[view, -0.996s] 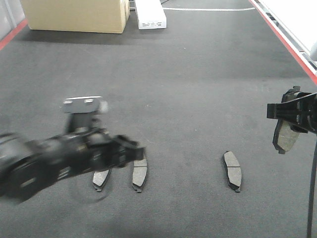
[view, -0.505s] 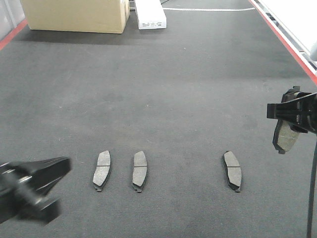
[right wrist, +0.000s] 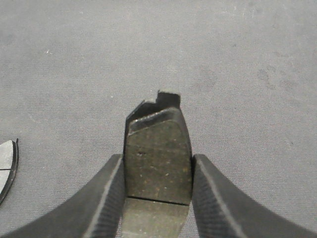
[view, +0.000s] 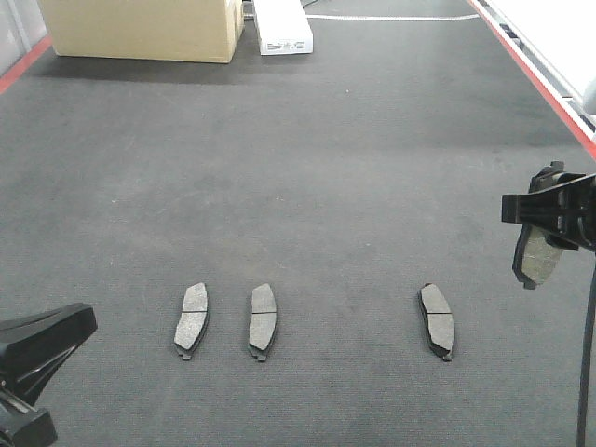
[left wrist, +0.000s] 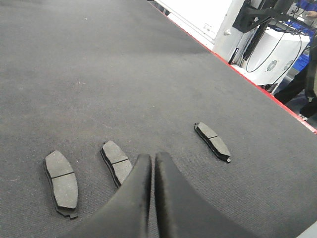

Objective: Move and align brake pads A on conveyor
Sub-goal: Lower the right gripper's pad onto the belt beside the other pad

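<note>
Three brake pads A lie flat on the conveyor, lengthwise in a rough row: the left pad and middle pad near each other, the right pad well apart from them. The fourth pad hangs above the belt at the right edge, clamped between the right gripper fingers. The left gripper, at the lower left, has its fingers pressed together on nothing. A cardboard box and a white box stand at the far end.
</note>
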`<state>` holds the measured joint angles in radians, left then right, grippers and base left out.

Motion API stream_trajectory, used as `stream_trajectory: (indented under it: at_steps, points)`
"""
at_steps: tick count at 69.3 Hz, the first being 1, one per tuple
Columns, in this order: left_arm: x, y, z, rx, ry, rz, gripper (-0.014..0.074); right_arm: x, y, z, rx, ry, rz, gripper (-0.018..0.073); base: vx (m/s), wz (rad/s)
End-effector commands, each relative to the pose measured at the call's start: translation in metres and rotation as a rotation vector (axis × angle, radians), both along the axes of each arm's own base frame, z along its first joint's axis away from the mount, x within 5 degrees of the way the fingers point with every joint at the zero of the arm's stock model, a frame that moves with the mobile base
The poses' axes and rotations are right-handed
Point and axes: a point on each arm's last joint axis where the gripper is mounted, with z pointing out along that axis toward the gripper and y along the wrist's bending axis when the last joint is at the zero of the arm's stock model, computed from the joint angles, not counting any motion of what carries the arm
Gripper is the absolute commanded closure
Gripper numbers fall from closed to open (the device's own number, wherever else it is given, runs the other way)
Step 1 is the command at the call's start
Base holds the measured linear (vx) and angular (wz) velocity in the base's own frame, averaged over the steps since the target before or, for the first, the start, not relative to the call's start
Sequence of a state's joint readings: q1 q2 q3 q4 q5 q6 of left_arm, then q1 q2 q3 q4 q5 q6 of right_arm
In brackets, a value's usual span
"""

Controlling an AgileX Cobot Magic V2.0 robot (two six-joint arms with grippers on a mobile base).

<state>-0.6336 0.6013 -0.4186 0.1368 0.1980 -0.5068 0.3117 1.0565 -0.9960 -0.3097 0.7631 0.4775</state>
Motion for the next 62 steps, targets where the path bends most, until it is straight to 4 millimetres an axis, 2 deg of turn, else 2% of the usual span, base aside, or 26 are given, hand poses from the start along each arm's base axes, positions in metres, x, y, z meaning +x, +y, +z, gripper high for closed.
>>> stream_trajectory:
  at_steps: [1, 22, 29, 35, 48, 62]
  points:
    - [0.001, -0.002, 0.016, -0.054, -0.078, -0.015, 0.0603, 0.001, 0.0, 0.018, 0.001, -0.118, 0.026, 0.0555, 0.0, 0.0]
    - [0.001, -0.002, 0.016, -0.054, -0.078, -0.015, 0.0603, 0.002, 0.002, 0.019, 0.032, -0.134, 0.03, 0.0555, 0.0, 0.0]
    - [0.001, -0.002, 0.016, -0.054, -0.078, -0.015, 0.0603, 0.01, 0.01, 0.01, 0.061, -0.079, 0.073, 0.0553, 0.0, 0.0]
    - [0.001, -0.002, 0.016, -0.054, -0.078, -0.015, 0.0603, 0.021, 0.02, -0.003, 0.069, -0.012, 0.132, 0.0552, 0.0, 0.0]
    - [0.001, -0.002, 0.016, -0.054, -0.078, -0.015, 0.0603, 0.052, 0.039, -0.045, 0.092, 0.155, 0.195, 0.0552, 0.0, 0.0]
    - [0.001, -0.002, 0.016, -0.054, -0.078, -0.015, 0.0603, 0.083, 0.051, -0.088, 0.087, 0.285, 0.194, 0.0549, 0.0, 0.0]
